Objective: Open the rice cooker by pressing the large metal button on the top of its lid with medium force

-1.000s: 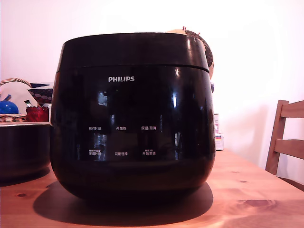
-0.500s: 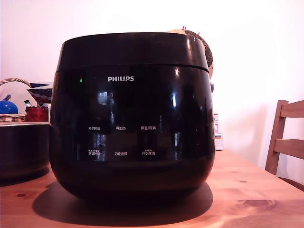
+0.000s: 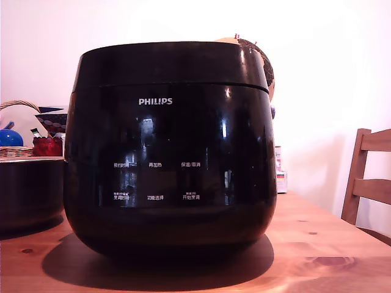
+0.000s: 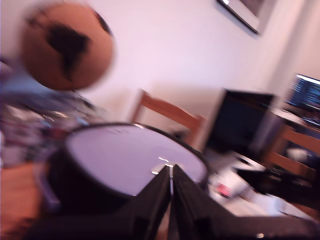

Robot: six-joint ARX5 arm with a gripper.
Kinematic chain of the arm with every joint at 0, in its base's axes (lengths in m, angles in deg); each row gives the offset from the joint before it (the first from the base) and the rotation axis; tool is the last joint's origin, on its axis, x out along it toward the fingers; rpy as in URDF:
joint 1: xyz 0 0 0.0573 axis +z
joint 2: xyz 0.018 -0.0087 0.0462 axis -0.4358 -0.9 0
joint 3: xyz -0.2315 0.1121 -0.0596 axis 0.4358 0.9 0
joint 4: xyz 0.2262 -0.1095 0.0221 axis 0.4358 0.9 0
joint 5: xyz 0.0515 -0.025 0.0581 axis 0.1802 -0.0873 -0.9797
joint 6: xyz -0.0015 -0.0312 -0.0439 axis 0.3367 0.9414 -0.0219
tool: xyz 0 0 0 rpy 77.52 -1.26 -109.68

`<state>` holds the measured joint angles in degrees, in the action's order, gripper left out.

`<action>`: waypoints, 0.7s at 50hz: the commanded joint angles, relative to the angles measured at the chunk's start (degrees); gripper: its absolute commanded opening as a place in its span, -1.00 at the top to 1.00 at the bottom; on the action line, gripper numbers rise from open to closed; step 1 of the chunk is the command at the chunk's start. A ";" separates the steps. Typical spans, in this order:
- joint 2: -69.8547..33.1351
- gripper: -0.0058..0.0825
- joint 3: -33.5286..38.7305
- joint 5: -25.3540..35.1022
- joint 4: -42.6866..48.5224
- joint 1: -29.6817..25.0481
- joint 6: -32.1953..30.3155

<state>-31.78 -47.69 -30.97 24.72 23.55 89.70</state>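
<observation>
Nothing on the counter point(image 3: 324, 244) has shifted since half a second ago; only a small green glint on the rice cooker point(image 3: 170, 146) front has gone. It sits closed near the counter's middle, its lid point(image 3: 171, 63) flush on top. A dark bowl point(image 3: 30, 189) stands at the exterior view's left, a wooden chair point(image 3: 366, 180) at its right. In the blurred wrist view the end effector point(image 4: 170, 172) hangs clenched, fingers pressed together, just above the lid's pale glossy top near its rim. A globe point(image 4: 67, 45) stands behind.
</observation>
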 commanded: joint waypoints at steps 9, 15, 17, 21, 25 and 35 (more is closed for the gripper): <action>-11.63 0.91 -5.95 0.42 -1.55 -4.98 -7.76; -17.00 0.91 -7.26 -1.88 -3.02 -8.81 -11.58; -18.47 0.91 -7.26 -3.34 -4.00 -10.32 -12.92; -21.31 0.91 -7.26 -6.88 -5.70 -13.79 -15.21; -23.74 0.91 -7.26 -10.19 -7.50 -17.66 -17.20; -28.85 0.91 -7.23 -21.33 -13.16 -27.63 -24.15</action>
<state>-59.45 -54.81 -50.73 13.00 -2.30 67.71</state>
